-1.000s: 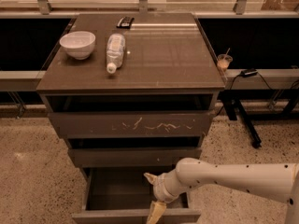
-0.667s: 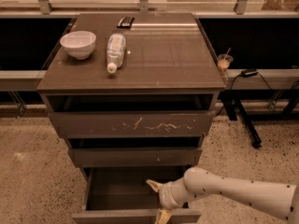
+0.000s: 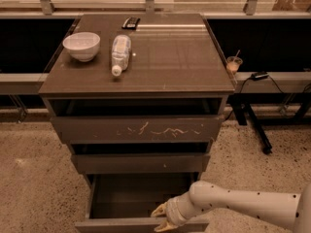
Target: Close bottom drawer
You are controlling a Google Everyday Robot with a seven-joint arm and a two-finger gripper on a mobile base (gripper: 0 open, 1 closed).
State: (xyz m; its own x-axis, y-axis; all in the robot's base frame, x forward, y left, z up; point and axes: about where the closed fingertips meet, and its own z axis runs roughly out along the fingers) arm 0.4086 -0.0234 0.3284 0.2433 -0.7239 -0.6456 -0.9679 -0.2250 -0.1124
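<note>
The bottom drawer (image 3: 116, 224) stands pulled far out of the dark cabinet, its deep dark box open to view and its plain front along the bottom edge of the view. My gripper (image 3: 161, 218) hangs at the end of the white arm (image 3: 233, 204) that reaches in from the right. It sits at the drawer's front panel, right of the middle, with its pale fingertips (image 3: 158, 210) at the panel's top edge.
The widest, scratched drawer (image 3: 138, 128) and the mid-width drawer (image 3: 138, 162) below it both stand slightly out. On the cabinet top (image 3: 184, 62) are a white bowl (image 3: 81, 45), a lying plastic bottle (image 3: 120, 52) and a small dark object (image 3: 130, 23). A black stand (image 3: 252, 125) is at the right.
My arm has dropped lower and drawn toward the bottom of the view, bringing the gripper down from inside the drawer box to the drawer's front panel.
</note>
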